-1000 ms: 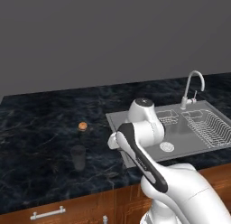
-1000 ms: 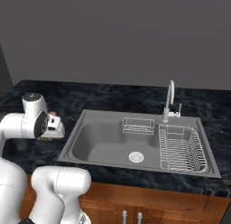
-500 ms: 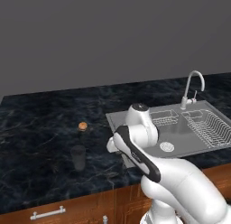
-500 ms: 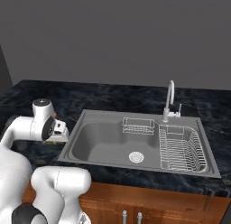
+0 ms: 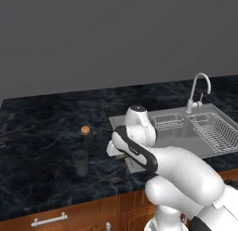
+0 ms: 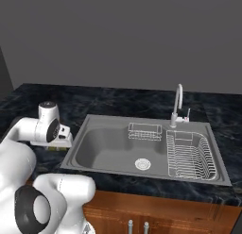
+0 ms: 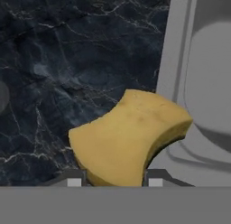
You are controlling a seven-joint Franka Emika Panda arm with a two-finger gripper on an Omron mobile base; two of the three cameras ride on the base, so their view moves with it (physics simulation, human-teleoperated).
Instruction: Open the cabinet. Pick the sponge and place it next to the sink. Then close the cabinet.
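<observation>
Claw point(image 7: 111, 180) gripping sponge point(image 7: 128, 137) beside sink point(image 6: 94, 124) rim, dish rack point(image 6: 190, 155) in basin

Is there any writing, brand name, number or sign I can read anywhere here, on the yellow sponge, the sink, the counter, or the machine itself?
None: no readable text, label, number or sign.
The sponge between the gripper tips is plain yellow.
The sink, its faucet and the dark marbled counter carry no marks.
The dark cup and the small orange ball are too small to show any marking.
</observation>
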